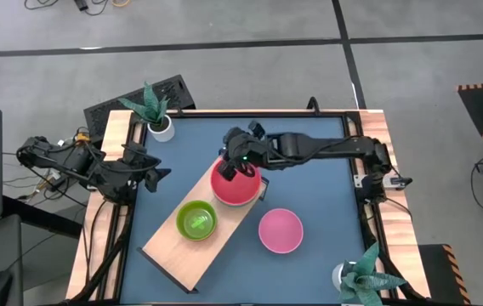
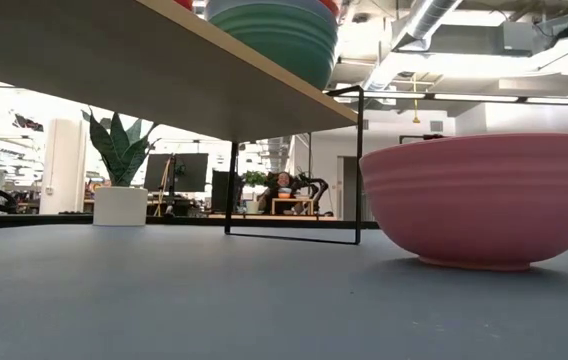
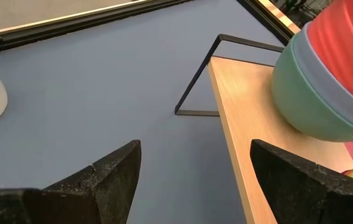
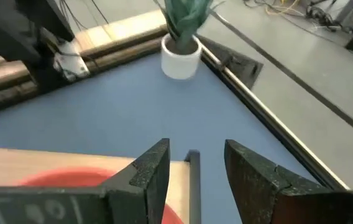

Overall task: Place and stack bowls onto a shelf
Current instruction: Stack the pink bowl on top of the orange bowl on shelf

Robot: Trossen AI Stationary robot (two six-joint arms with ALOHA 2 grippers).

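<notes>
Bowls stacked with the red bowl (image 1: 235,184) on top sit on the shelf (image 1: 192,242) directly beneath the right gripper (image 4: 194,163), whose parted fingers grasp nothing. Left gripper (image 3: 192,165), fingers spread, waits off the shelf's long left side.

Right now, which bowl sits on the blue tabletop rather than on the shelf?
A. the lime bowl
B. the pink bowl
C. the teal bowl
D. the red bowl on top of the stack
B: the pink bowl rests on the tabletop beside the shelf, while the lime bowl and the stack stand on the board.
</notes>
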